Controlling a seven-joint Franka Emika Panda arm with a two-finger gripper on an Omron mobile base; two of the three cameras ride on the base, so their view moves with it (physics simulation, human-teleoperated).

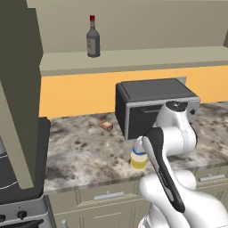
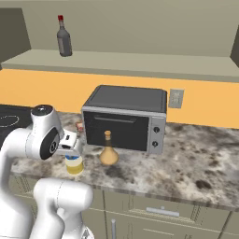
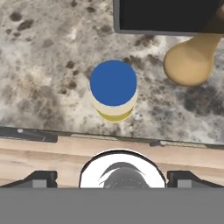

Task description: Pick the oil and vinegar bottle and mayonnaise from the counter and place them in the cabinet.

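Directly above the blue-lidded mayonnaise jar [image 3: 113, 90] the gripper [image 3: 112, 180] hangs spread wide, holding nothing; the oil and vinegar bottle [image 3: 190, 61] stands at the jar's two o'clock on the worktop [image 3: 48, 70].

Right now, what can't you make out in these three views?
- Mayonnaise: left base view, the arm covers its lid and right side.
- Oil bottle: hand view, neck top cut off by the edge.
- Small red-orange thing on the counter: left base view, too small to identify.
- Gripper: hand view, fingertips partly cut off at the bottom.
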